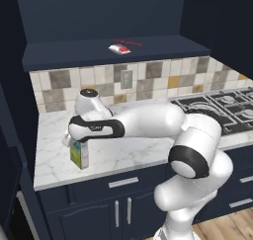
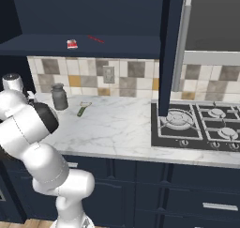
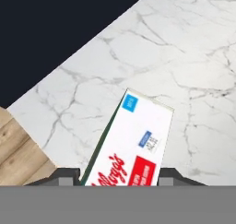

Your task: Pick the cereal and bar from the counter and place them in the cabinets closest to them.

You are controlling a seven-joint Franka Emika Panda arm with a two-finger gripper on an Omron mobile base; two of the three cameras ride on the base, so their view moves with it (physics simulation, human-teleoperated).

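The cereal [image 1: 80,155] stands upright near the front left corner of the marble counter [image 1: 128,152]. My gripper [image 1: 74,139] comes down on it from above. In the hand view the box top [image 3: 138,135] sits between my two fingertips [image 3: 69,174], which press on its two sides, so the gripper [image 3: 120,174] is shut on the cereal. The bar [image 1: 119,48], a small red-and-white packet, lies on the shelf of the navy wall cabinet [image 1: 74,54] above the counter. It also shows in the right base view [image 2: 72,44].
A grey metal jug [image 2: 59,96] and a small green-handled tool [image 2: 83,109] stand at the back of the counter. The gas stove [image 2: 201,124] lies to the right. An open navy cabinet door [image 2: 171,49] hangs edge-on above the stove's left side. The counter's front edge and wood floor [image 3: 18,149] are close to the box.
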